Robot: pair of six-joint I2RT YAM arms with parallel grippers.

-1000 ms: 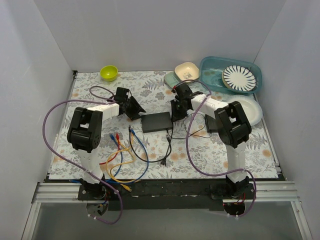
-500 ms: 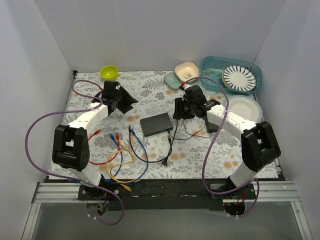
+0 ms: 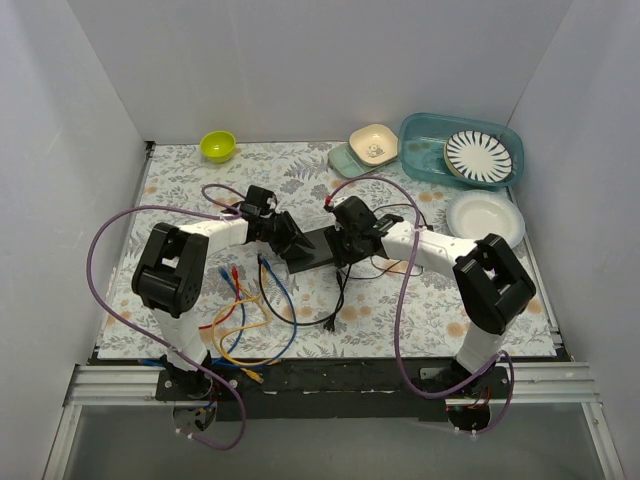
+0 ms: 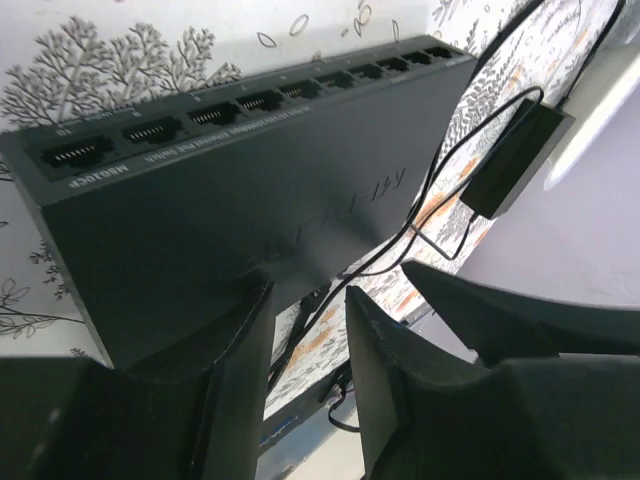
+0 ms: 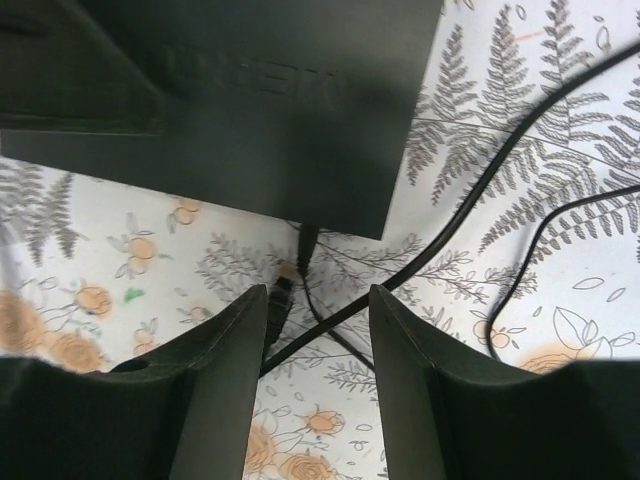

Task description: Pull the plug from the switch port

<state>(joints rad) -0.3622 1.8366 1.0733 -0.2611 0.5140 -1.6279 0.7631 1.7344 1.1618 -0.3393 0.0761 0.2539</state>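
The flat black switch (image 3: pixel 318 247) lies mid-mat at a slant. In the left wrist view its row of sockets (image 4: pixel 250 100) shows with nothing plugged in. A black plug (image 5: pixel 307 240) sits in the switch's near edge (image 5: pixel 270 100), its cable trailing toward me. A second connector (image 5: pixel 283 292) lies loose on the mat beside it. My right gripper (image 5: pixel 320 295) (image 3: pixel 345 243) is open, its fingers astride that cable just short of the plug. My left gripper (image 4: pixel 307 290) (image 3: pixel 293 243) is at the switch's left end, with a narrow empty gap between its fingers.
A small black power adapter (image 4: pixel 515 160) and its thin cables lie right of the switch. Coloured network cables (image 3: pixel 245 310) sprawl at the front left. Along the back stand a green bowl (image 3: pixel 218 146), a beige bowl (image 3: pixel 373 143) and a teal bin (image 3: pixel 430 165). A white plate (image 3: pixel 485 218) is at right.
Both arms have swung back in from half a second ago and now flank the switch. The right jaws are wider than a second ago. The switch sits more slanted.
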